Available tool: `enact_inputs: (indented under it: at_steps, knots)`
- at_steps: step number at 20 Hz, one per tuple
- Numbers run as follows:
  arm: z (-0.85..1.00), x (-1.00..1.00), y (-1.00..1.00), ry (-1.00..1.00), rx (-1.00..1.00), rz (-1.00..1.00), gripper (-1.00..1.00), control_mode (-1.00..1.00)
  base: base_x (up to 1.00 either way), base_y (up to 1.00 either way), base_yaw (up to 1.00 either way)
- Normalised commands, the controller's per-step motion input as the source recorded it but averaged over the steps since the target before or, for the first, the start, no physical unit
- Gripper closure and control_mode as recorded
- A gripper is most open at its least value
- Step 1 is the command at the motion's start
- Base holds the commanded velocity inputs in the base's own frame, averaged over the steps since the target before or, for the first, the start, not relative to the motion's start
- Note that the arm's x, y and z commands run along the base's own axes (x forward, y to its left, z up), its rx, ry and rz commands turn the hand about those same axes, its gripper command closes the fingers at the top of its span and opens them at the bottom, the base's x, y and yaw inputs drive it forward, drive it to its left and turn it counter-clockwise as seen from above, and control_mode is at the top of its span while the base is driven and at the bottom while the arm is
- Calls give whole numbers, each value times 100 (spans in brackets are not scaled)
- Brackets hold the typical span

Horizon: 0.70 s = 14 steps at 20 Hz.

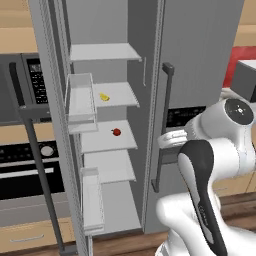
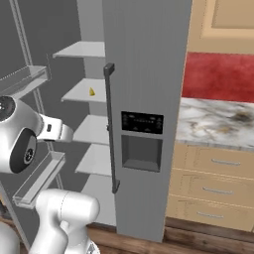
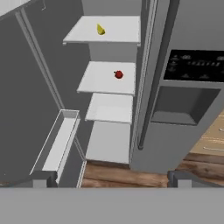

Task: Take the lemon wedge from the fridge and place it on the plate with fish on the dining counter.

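- Left base view: the fridge (image 1: 200, 60) stands with its left door swung open and its right door shut. The lemon wedge (image 1: 104, 97) lies on the second shelf (image 1: 120, 95) from the top, toward that shelf's left edge and well back from its front edge. A small red item (image 1: 116, 132) sits on the shelf just below, near its middle. The white arm (image 1: 210, 165) rises at the lower right, folded in front of the closed door and well apart from the shelves.
- Right base view: the wedge (image 2: 92, 92) shows as a tiny yellow speck on the same shelf, close to its right side beside the shut door's dark handle (image 2: 111, 129). A marble-topped counter (image 2: 218, 121) with beige drawers runs to the right of the fridge.
- Hand view: the camera looks into the open compartment; the wedge (image 3: 100, 29) is on the upper shelf near its centre, the red item (image 3: 118, 75) on the next shelf down. The fingers (image 3: 113, 178) are spread wide, released and grasping nothing, their tips (image 3: 43, 178) at the bottom of the view, far from the wedge.
- Progress, as a judgement: the door is open, which is the only part done. Reaching in, grasping the wedge, carrying it out and setting it on the plate are all left.
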Motion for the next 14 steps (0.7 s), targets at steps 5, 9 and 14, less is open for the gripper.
enact_inputs:
  at_steps: [5, 9, 14]
  knots:
    - [0, 0, 0, 0, 0, 0, -100, 100, 61, 1, -7]
    - [0, 0, 0, 0, 0, 0, -100, 100, 83, 5, -3]
    - [0, 0, 0, 0, 0, 0, -100, 100, 68, 51, -7]
